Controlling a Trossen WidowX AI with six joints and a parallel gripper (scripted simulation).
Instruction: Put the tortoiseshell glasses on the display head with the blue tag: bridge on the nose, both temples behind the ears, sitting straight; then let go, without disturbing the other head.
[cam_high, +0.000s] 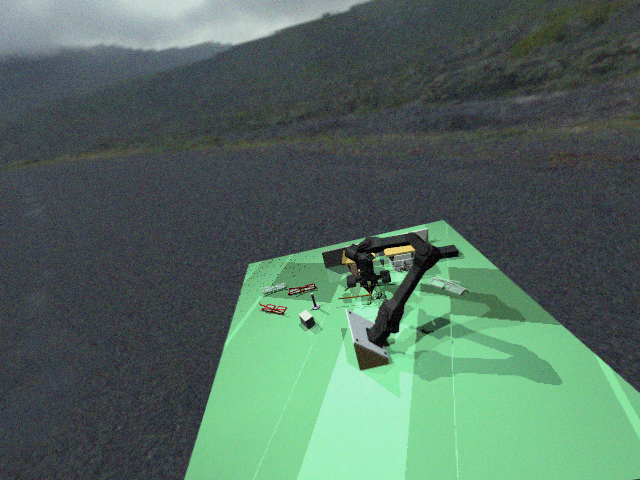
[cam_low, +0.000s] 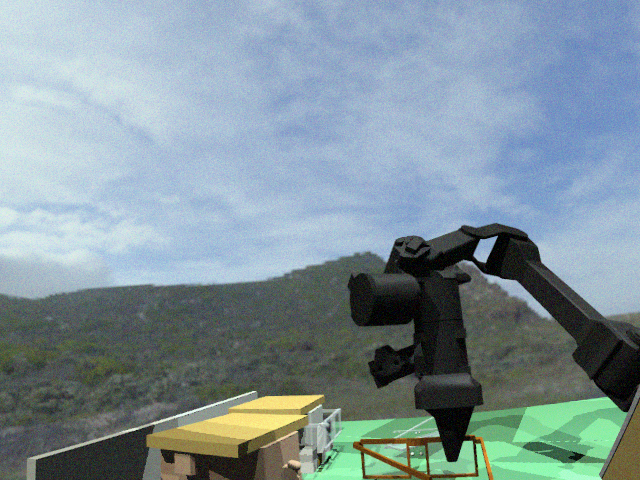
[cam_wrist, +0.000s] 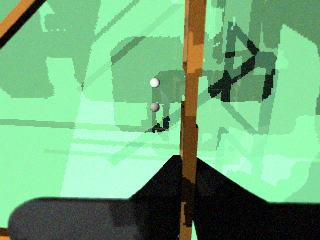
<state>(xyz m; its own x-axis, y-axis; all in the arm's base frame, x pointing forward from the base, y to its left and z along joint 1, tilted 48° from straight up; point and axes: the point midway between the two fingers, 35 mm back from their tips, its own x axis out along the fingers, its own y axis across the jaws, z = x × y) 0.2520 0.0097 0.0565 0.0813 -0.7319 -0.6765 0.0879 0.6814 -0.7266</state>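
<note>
The tortoiseshell glasses (cam_high: 356, 297) (cam_low: 382, 441) (cam_wrist: 195, 50) hang level above the green table, with an orange-brown front bar between the fingertips. My gripper (cam_low: 452, 457) (cam_wrist: 183, 163) points down and is shut on that bar. One display head (cam_high: 353, 266) (cam_low: 276, 457), with a yellow slab top and a small nose, stands behind the gripper in the top view, without glasses that I can see. The other head (cam_high: 400, 259) stands beside it, wearing pale glasses (cam_low: 330, 428). No blue tag can be made out on either head.
A dark upright panel (cam_high: 333, 259) (cam_low: 103, 454) stands behind the heads. Red glasses (cam_high: 302, 289) (cam_high: 272, 308), pale glasses (cam_high: 274, 288), a small black stand (cam_high: 313, 300) and a white box (cam_high: 306, 319) are at the left. More pale glasses (cam_high: 448, 285) lie at the right.
</note>
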